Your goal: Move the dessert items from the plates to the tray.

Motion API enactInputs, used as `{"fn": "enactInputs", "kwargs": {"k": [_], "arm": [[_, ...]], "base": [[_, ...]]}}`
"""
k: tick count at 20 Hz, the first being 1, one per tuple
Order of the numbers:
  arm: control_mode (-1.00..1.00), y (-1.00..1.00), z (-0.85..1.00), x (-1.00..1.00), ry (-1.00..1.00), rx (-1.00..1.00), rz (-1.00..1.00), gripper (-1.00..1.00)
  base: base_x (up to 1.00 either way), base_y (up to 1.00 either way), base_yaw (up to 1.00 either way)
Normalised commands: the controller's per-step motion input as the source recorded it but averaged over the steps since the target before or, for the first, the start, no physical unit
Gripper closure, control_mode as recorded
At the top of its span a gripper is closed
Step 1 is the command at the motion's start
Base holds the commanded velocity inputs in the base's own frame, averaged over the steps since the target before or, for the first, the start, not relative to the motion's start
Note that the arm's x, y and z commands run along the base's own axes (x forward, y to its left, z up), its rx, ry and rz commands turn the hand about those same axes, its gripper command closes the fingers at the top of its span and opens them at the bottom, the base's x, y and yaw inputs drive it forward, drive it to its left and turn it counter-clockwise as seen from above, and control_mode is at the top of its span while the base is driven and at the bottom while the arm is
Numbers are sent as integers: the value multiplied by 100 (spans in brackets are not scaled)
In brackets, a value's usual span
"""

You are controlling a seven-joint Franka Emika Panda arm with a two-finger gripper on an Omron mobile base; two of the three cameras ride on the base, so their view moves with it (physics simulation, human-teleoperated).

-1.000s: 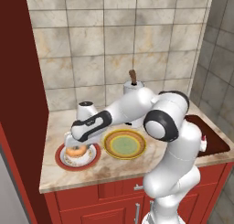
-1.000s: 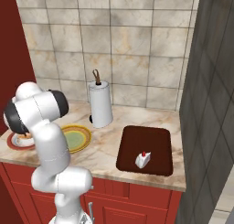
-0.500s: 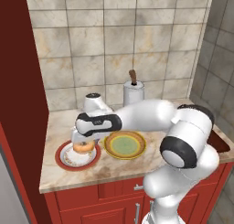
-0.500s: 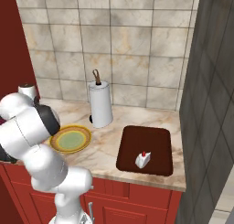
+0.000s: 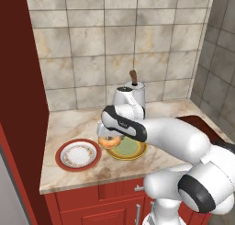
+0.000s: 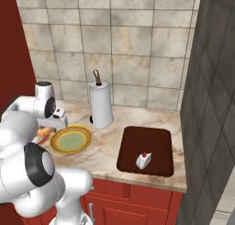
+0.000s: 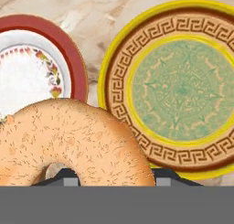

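Donut (image 5: 109, 141) now lifted off red-rimmed plate (image 5: 78, 154), fingers (image 5: 106, 137) clamped on it, carried over the gap toward yellow-rimmed plate (image 5: 129, 149). Both plates bare. Cake wedge (image 6: 143, 160) already on tray (image 6: 148, 143) at right. Remaining: swing donut across tabletop (image 6: 108, 153) to tray & release.

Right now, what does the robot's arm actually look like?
The arm is made of thick, rounded, glossy white segments with dark grey to black bands and caps at the joints. No loose cables show. The gripper at its end is small, pale grey and blocky.
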Motion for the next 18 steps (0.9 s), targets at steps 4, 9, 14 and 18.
{"fn": "enactInputs", "kwargs": {"k": [4,9,14,18], "arm": [[-100,-100,16,0,0,0,-12,100],[-100,-100,6,0,0,0,-9,100],[-100,-100,1,0,0,0,-5,100],[-100,-99,13,0,0,0,-5,100]], "base": [[0,0,0],[0,0,0],[0,0,0],[0,0,0]]}}
